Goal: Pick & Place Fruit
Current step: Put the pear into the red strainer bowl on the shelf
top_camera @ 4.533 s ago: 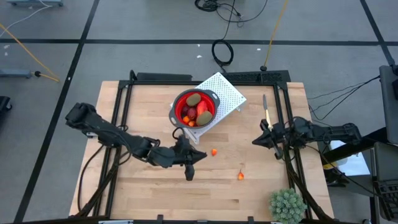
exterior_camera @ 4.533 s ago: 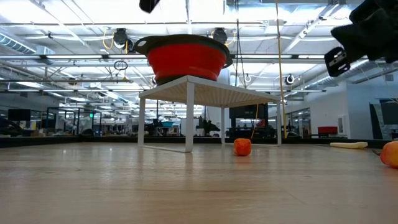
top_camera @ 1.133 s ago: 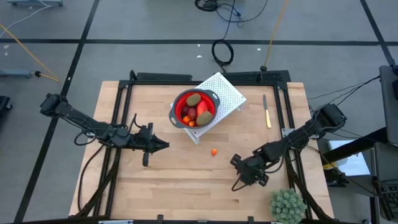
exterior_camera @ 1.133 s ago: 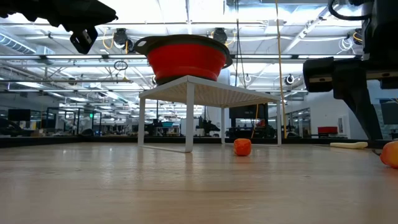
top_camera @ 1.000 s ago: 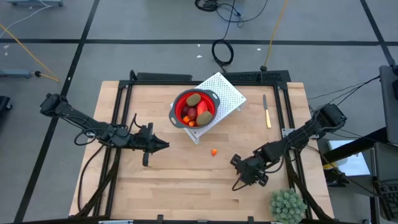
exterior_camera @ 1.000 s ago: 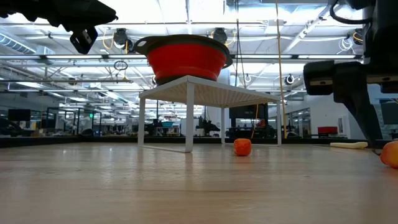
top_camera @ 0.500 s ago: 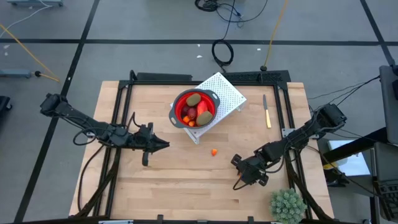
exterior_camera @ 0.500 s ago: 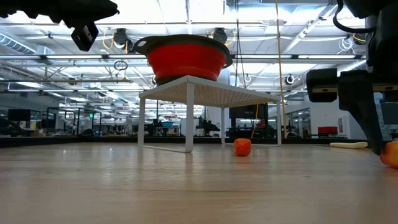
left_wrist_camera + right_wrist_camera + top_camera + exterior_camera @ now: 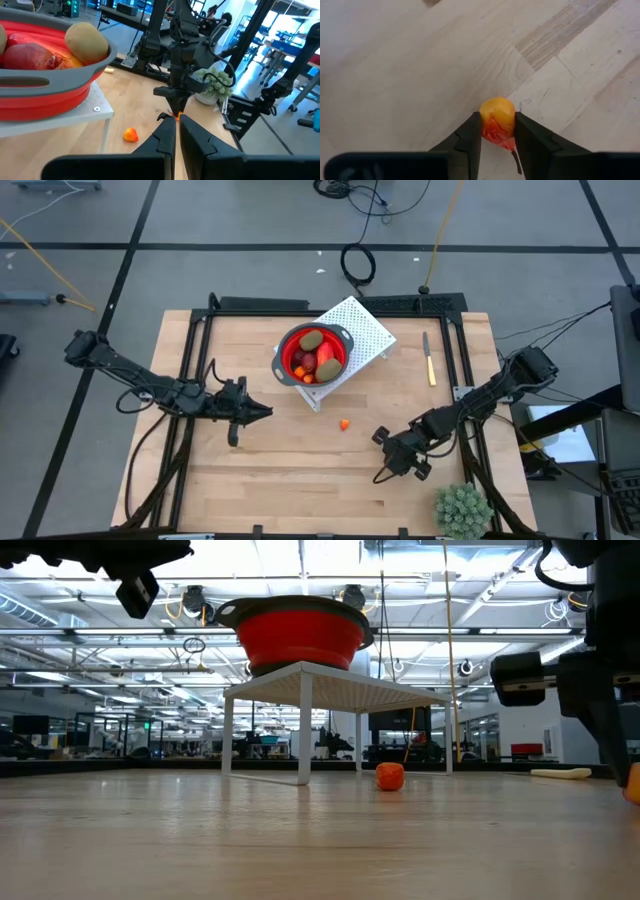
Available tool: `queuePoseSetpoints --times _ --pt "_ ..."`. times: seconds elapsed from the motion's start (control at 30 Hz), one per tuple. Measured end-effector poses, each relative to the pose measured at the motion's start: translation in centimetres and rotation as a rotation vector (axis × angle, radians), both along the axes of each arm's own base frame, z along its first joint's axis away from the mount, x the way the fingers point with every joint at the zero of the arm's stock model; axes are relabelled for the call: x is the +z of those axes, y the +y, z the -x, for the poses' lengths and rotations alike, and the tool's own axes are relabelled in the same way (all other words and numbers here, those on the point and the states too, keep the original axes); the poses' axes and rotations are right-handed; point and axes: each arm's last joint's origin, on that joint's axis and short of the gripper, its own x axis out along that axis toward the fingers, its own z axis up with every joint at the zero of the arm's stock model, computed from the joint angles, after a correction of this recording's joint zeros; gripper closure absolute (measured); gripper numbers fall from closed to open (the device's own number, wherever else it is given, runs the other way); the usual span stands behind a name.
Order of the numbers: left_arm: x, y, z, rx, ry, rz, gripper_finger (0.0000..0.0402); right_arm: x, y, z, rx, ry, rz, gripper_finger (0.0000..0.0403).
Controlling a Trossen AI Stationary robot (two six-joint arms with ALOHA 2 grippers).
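A red bowl point(image 9: 313, 353) with a grey rim is seen standing on a white perforated rack point(image 9: 365, 328) near the far edge of the wooden table point(image 9: 250, 480). A spiky green plant point(image 9: 461, 509) is placed at the near right corner, and a yellow-handled knife point(image 9: 429, 360) is laid flat right of the rack.

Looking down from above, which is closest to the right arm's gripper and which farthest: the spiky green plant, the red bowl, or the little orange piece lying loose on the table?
From the right gripper:
1. Orange piece, loose on the table toward the middle.
2. Spiky green plant, at the near right corner; farther off than the orange piece.
3. Red bowl, clearly farthest, on the white stand at the back.
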Motion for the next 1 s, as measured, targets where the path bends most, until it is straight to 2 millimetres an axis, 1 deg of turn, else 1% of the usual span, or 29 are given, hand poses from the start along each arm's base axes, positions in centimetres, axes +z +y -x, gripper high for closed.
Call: queuePoseSetpoints --times 0.13,0.3,0.43,0.67,0.83,1.0 --pt "0.1 0.0 0.0 0.0 -0.012 0.01 0.038 0.8 0.0 -0.1 -0.042 -0.009 -0.031 0.0302" --pt "0.1 0.0 0.0 0.0 -0.013 0.011 0.038 3.3 0.3 -0.5 -0.093 -0.077 -0.101 0.0304" --pt "0.1 0.0 0.0 0.0 -0.013 0.014 0.038 5.3 0.1 -0.6 -0.208 -0.111 -0.179 0.0306" --pt "0.1 0.0 0.0 -0.001 -0.012 0.015 0.038 8.4 -0.8 -1.6 -0.431 -0.22 -0.453 0.0304" --pt "0.1 0.0 0.0 0.0 -0.008 0.035 0.038 10.2 -1.3 -2.7 -0.516 -0.322 -0.641 0.0306" --pt "0.0 0.0 0.0 0.0 -0.003 0.036 0.038 11.7 -2.0 -3.5 -0.603 -0.379 -0.839 0.0306"
